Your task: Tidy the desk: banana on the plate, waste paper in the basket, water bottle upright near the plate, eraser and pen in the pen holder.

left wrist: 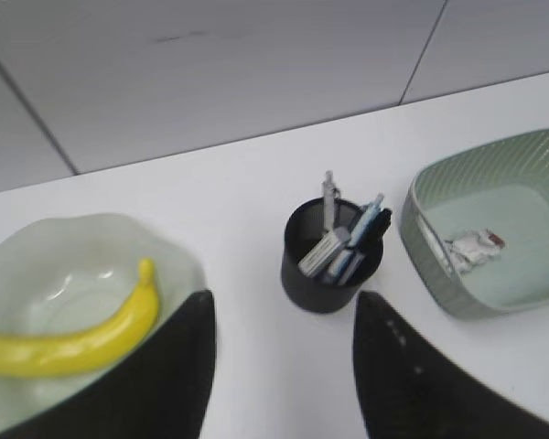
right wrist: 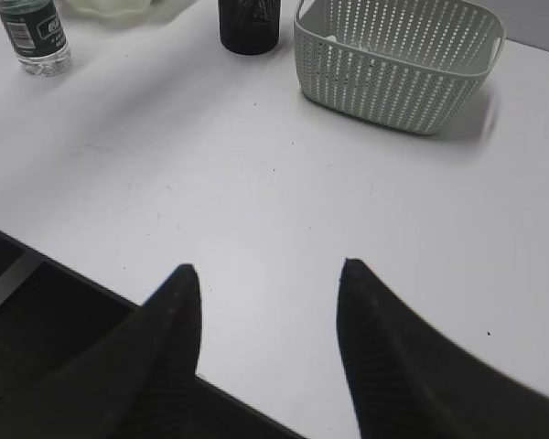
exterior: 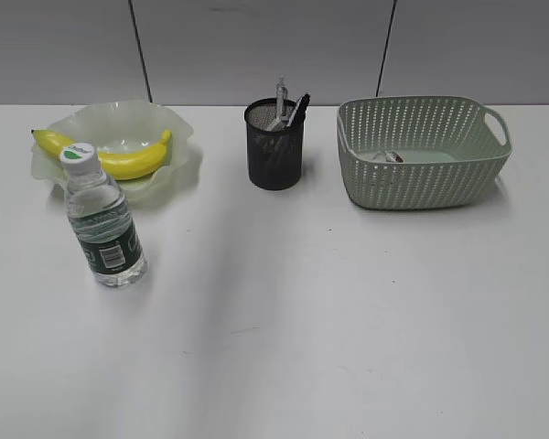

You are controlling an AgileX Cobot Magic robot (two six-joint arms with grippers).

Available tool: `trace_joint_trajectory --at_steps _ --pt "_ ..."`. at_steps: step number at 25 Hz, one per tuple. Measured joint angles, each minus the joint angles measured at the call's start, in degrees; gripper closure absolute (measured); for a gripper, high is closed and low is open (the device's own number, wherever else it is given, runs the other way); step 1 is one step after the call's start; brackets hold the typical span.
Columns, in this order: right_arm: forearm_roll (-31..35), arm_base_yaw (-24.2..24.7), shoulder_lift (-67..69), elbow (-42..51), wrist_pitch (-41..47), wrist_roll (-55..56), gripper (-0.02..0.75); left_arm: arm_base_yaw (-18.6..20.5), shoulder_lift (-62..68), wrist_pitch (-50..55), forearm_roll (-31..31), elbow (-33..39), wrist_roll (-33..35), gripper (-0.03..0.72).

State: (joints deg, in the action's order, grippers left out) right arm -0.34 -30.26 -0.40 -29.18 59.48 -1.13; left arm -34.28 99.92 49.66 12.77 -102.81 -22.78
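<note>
banana [exterior: 119, 161] on the plate [exterior: 178, 123], far left corner; water bottle [exterior: 104, 227] upright beside it; both grippers, left gripper [left wrist: 284, 366] and right gripper [right wrist: 270, 347], spread, empty. a careless retreat could topple the bottle

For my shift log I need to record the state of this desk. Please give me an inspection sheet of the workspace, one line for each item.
Surface: white desk, bare in front, faint scuffs.
Banana: lying in the plate.
Water bottle: upright, cap on, just in front of the plate.
Pen holder: upright, pens standing inside; an eraser cannot be told apart.
Waste paper: on the floor of the basket.
Clutter: nothing seen.
Left tool: open, empty, above the desk between plate and pen holder.
Right tool: open, empty, near the desk's front edge.
Cables: nothing seen.
Surroundings: grey panelled wall behind the desk.
</note>
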Motion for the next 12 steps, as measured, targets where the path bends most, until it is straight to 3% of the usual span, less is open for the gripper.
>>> trace_joint_trajectory --at_steps 5,12 --pt "0.0 0.0 0.0 0.0 0.0 0.0 0.346 0.0 -14.0 17.0 0.9 0.0 0.1 0.326" --pt "0.0 0.0 0.0 0.0 -0.1 0.0 0.346 0.0 -31.4 19.8 -1.8 4.3 3.6 0.327"
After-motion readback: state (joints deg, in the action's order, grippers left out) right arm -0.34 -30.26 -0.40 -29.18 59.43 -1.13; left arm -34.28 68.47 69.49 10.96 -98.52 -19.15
